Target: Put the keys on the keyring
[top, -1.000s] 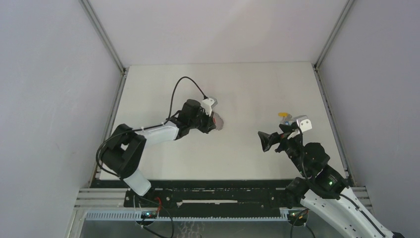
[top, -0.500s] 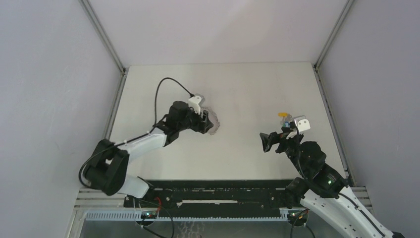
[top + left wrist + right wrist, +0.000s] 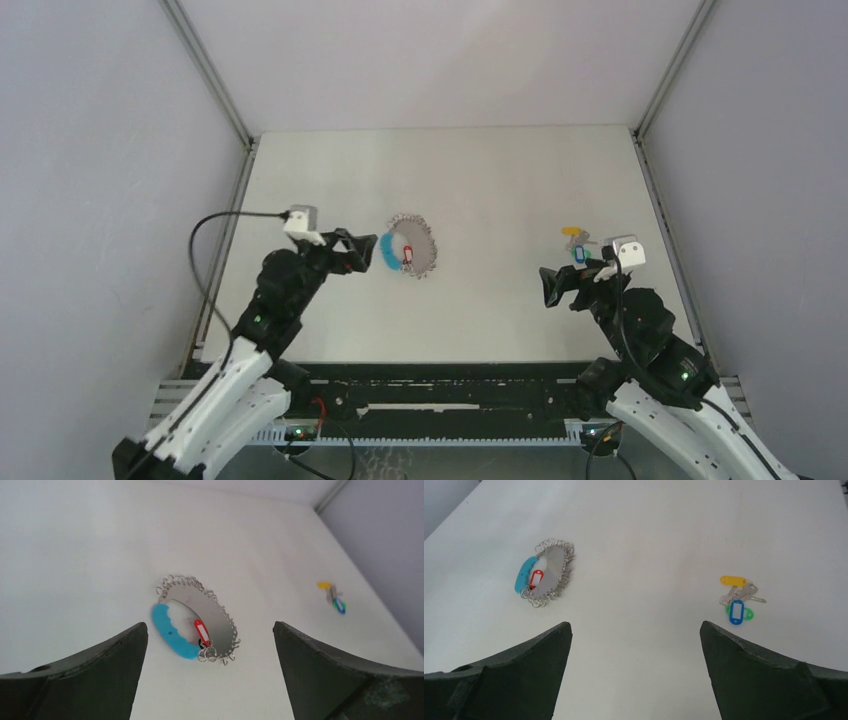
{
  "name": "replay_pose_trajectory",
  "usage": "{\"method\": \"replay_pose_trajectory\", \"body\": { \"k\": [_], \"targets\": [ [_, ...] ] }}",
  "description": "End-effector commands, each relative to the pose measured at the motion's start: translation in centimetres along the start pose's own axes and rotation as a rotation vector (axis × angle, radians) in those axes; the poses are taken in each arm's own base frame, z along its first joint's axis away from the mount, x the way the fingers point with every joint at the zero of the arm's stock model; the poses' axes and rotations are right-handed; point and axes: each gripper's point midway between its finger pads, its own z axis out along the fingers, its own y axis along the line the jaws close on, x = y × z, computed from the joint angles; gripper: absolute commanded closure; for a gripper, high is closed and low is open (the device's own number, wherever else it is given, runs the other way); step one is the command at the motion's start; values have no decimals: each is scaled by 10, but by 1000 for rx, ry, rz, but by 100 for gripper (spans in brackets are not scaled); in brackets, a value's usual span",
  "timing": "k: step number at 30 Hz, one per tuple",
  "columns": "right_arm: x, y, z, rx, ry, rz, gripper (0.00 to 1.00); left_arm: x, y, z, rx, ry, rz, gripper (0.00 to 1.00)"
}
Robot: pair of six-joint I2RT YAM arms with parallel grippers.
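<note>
- The left gripper (image 3: 360, 252) hangs just left of the keyring (image 3: 414, 244), jaws wide apart with nothing between them; a descent from here could land a finger on the blue segment (image 3: 170, 636) and shove the ring sideways instead of pinning it
- The keyring lies flat on the surface (image 3: 480, 170), left of centre, and looks light and loose; a grip on one edge risks tipping it or snagging a finger in the small wire loops round its rim
- The red key (image 3: 201, 631) rests on the ring beside the blue segment; I cannot tell whether it is truly threaded, so lifting the ring could let it slide off
- Well apart to the right, the yellow key (image 3: 732, 580) and the blue key (image 3: 737, 611) lie bunched close together, with a green tag (image 3: 748, 614) half under the blue one; closing on one is likely to drag the others along or pinch two at once
- The right gripper (image 3: 577, 277) hovers just beside that bunch, jaws fully apart and empty; the keys are tiny and flat, so a slightly high close would miss, and a low one would scrape the surface and flick them away
</note>
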Motion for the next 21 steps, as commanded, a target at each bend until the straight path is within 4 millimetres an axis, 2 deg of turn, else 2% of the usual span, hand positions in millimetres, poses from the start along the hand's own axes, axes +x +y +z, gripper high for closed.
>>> {"method": "replay_pose_trajectory", "body": {
  "k": [1,3,6,8,13,17,21],
  "targets": [
    [-25,-12,-16,48,-58,31,0,-15,41,-43,-251,-138,-205,0],
    [-26,-17,-20,65,-63,24,0,-28,46,-65,-288,-184,-213,0],
    [-26,-24,-26,85,-72,27,0,-51,36,-95,-254,-221,-177,0],
    [-25,-28,-30,102,-83,37,0,-61,31,-113,-242,-230,-145,0],
    [-29,-33,-37,110,-133,67,0,-77,35,-147,-264,-266,-30,0],
    [-29,-36,-37,123,-140,75,0,-75,40,-155,-271,-281,49,0],
    [-28,-36,-34,134,-129,75,0,-63,41,-148,-250,-268,84,0]
  ]
}}
